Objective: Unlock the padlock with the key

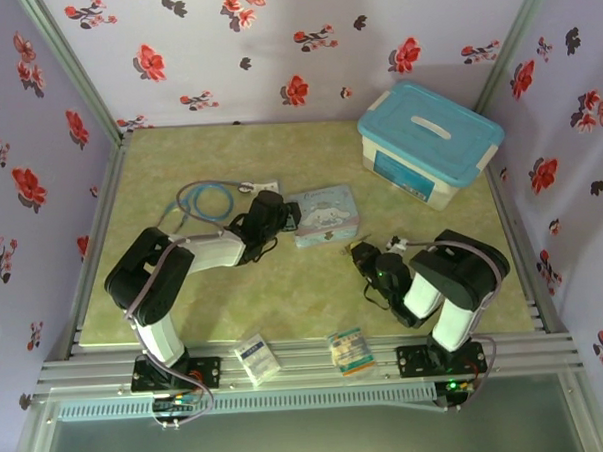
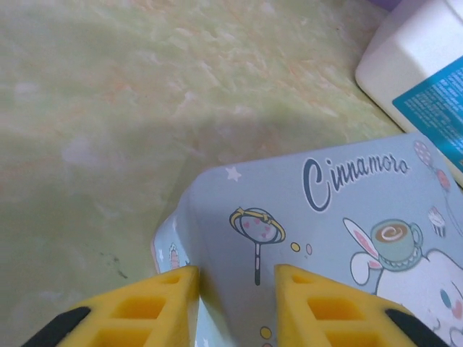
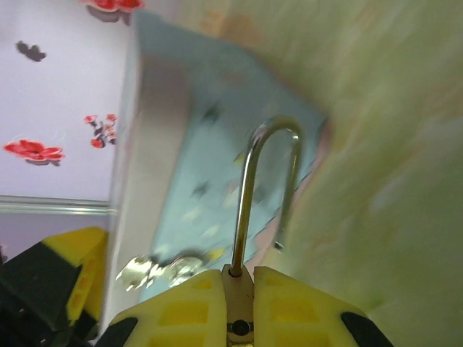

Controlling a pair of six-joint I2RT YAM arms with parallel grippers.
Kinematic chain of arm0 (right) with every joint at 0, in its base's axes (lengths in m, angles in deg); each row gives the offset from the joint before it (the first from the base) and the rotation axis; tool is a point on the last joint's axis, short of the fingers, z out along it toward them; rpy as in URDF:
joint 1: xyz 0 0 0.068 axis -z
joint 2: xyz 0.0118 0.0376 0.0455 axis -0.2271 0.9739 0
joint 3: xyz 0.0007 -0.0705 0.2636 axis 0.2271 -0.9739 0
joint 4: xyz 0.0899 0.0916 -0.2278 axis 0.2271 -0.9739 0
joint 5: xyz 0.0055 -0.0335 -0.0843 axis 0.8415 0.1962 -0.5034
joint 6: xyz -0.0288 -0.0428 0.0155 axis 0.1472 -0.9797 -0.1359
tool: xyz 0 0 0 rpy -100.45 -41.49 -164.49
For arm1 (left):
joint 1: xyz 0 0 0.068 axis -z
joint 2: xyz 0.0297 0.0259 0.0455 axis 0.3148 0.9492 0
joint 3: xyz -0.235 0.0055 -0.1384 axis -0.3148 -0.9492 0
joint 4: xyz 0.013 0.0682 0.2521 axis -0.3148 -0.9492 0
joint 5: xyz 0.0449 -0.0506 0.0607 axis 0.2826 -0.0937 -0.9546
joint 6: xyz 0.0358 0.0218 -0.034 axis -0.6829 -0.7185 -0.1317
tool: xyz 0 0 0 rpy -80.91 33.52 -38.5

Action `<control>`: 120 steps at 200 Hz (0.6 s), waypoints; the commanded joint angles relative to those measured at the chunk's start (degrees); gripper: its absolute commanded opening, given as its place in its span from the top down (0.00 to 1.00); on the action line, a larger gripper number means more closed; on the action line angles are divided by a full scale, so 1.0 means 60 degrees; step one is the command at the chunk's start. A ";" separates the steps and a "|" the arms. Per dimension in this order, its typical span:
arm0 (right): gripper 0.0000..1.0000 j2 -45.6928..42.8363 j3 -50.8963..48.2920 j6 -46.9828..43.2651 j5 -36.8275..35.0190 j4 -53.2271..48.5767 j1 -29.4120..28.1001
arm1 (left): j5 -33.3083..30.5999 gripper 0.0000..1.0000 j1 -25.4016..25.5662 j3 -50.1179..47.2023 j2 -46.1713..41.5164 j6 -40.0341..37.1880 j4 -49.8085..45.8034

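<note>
Green table (image 1: 200,297) w/ pale-blue tin (image 1: 324,215) mid; left gripper (image 2: 235,280) hangs over tin's corner, fingers apart, nothing seen btwn them. Just beside tin, right gripper (image 3: 239,278) has fingers clamped on padlock (image 3: 239,300) body, shackle (image 3: 248,181) pointing away from wrist w/ short leg looking free of body. Padlock prob light, stiff, smooth metal so slippery: hold by flat body sides, leave keyhole end clear; key too small to make out.
</note>
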 commanded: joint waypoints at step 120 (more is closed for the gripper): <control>1.00 -0.4146 0.1099 -0.3070 0.6541 -0.9217 0.1909 | -0.0164 0.53 -0.0766 0.1945 -0.0109 -0.1332 -0.3931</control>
